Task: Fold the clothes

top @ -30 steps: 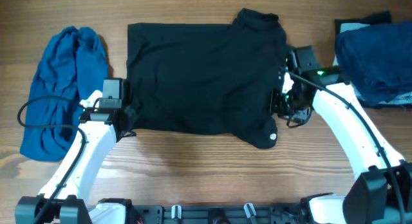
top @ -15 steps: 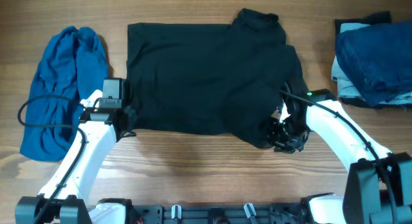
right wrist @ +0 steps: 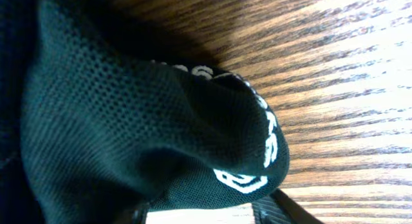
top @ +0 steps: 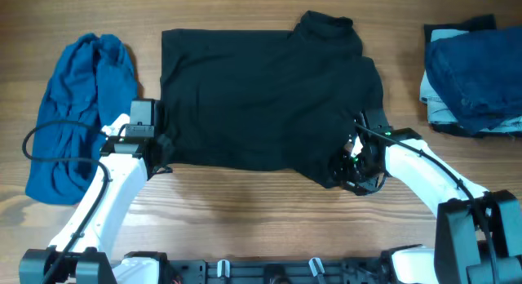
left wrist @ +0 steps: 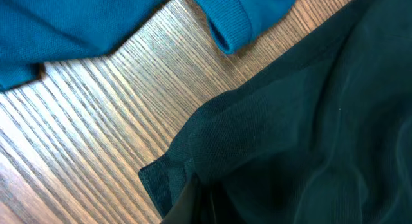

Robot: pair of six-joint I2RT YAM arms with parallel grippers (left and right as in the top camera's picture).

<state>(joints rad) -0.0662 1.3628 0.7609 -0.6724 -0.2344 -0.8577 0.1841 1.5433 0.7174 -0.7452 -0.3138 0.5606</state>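
Observation:
A black garment (top: 261, 96) lies spread flat in the middle of the table. My left gripper (top: 161, 149) is at its near left corner. In the left wrist view the jaws (left wrist: 193, 210) are shut above the black cloth (left wrist: 309, 121) just behind that corner. My right gripper (top: 349, 166) is at the garment's near right corner. In the right wrist view its fingers (right wrist: 209, 214) are apart, with the bunched black corner (right wrist: 129, 121) and its white print (right wrist: 257, 159) just ahead of them.
A crumpled blue garment (top: 77, 104) lies at the far left, and its cuff (left wrist: 228, 31) shows in the left wrist view. A pile of dark blue clothes (top: 473, 72) sits at the back right. The table is bare wood (top: 245, 210) along the front.
My right gripper has moved from the garment's right edge down to its near right corner. The left arm has not moved.

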